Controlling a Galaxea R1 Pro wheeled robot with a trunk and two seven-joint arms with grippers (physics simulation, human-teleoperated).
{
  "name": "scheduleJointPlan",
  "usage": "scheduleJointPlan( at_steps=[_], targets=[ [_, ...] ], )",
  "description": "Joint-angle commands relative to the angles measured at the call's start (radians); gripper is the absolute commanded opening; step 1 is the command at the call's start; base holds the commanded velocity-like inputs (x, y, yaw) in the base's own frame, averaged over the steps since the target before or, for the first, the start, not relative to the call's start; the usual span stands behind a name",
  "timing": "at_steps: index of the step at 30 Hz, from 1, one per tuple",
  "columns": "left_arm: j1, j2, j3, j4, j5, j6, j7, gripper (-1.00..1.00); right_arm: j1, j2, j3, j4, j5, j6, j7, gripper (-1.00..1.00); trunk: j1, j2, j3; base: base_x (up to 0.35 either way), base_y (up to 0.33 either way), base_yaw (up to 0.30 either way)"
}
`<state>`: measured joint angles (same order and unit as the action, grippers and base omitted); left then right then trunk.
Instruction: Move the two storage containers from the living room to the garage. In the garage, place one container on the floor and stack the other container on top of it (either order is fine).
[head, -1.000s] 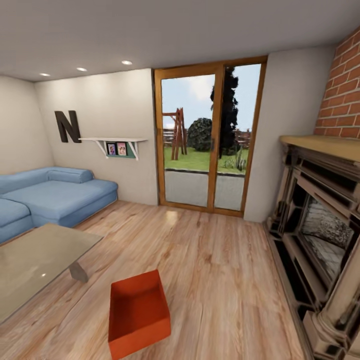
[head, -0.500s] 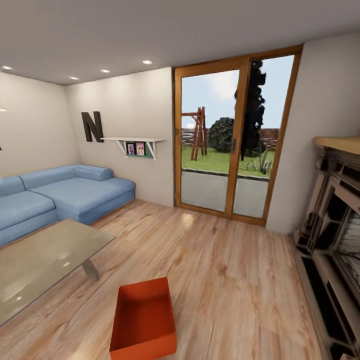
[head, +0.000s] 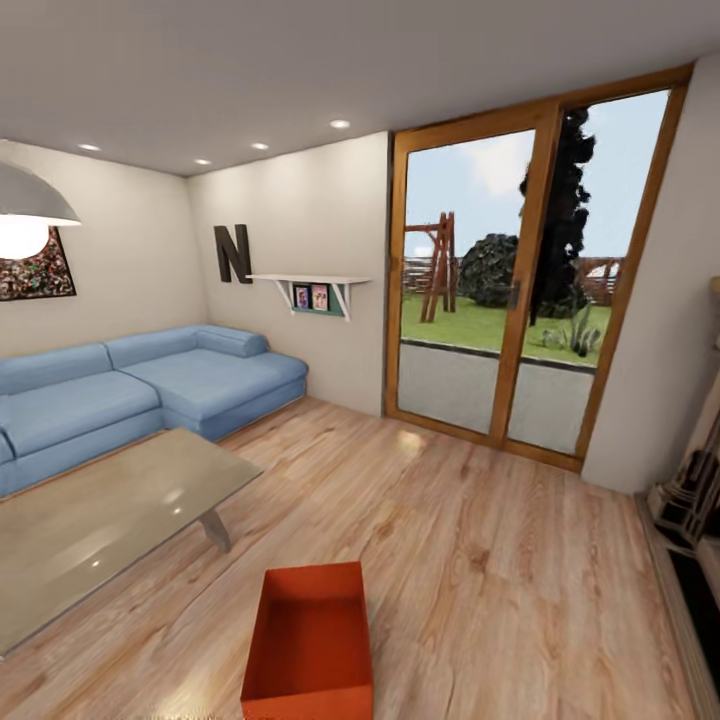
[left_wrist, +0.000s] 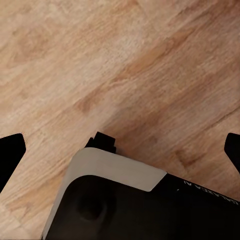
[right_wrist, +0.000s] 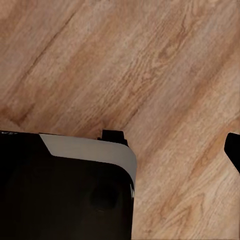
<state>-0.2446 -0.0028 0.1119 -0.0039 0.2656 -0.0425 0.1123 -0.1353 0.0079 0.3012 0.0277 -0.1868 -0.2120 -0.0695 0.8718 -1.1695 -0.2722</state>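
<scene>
One red-orange open-top storage container (head: 308, 640) sits empty on the light wood-plank flooring of the living room, low in the head view, just right of the glass coffee table's near corner. In the left wrist view my left gripper (left_wrist: 121, 150) is open, with its dark fingertips (left_wrist: 10, 155) far apart over bare planks and nothing between them. In the right wrist view my right gripper (right_wrist: 120, 150) hangs over the planks too. One of its fingertips (right_wrist: 233, 149) shows at the frame's edge, wide of centre.
A glass-topped coffee table (head: 90, 520) stands at the left, with a blue sectional sofa (head: 150, 385) behind it. Wood-framed glass doors (head: 520, 300) fill the far wall. A fireplace edge (head: 690, 500) is at the right. My dark base (left_wrist: 130, 205) shows under both wrists.
The head view has swung left: the doors and fireplace slid right, and more sofa and a lamp came in. The container keeps its place on the floor.
</scene>
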Motion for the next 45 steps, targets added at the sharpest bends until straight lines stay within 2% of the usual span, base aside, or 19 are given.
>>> scheduleJointPlan(
  at_steps=[1, 15, 26, 31, 45],
  targets=[
    [-0.001, 0.000, 0.008, 0.001, 0.001, -0.003, 0.001, 1.00, -0.001, 0.000, 0.009, 0.003, -0.009, -0.006, 0.000, 1.00, 0.000, -0.001, -0.001, 0.001, -0.001, 0.269],
    [-0.001, -0.001, 0.008, 0.001, 0.002, -0.005, 0.001, 1.00, -0.001, -0.002, 0.009, 0.003, -0.011, -0.006, 0.001, 1.00, 0.000, -0.001, -0.001, 0.000, 0.000, 0.261],
    [-0.001, -0.005, 0.014, 0.001, 0.004, -0.004, 0.001, 1.00, -0.001, -0.002, 0.008, 0.003, -0.009, -0.005, 0.000, 1.00, 0.000, -0.001, -0.001, 0.010, 0.000, 0.028],
    [-0.001, -0.004, 0.013, 0.001, -0.004, -0.004, 0.001, 1.00, -0.001, 0.000, 0.010, 0.003, -0.010, -0.006, -0.006, 1.00, 0.000, -0.001, -0.001, 0.246, 0.000, 0.000],
    [-0.001, 0.000, 0.012, 0.001, 0.004, -0.004, 0.001, 1.00, -0.001, -0.003, 0.009, 0.003, -0.014, -0.004, -0.013, 1.00, 0.000, -0.001, -0.001, 0.319, 0.000, 0.031]
  ],
)
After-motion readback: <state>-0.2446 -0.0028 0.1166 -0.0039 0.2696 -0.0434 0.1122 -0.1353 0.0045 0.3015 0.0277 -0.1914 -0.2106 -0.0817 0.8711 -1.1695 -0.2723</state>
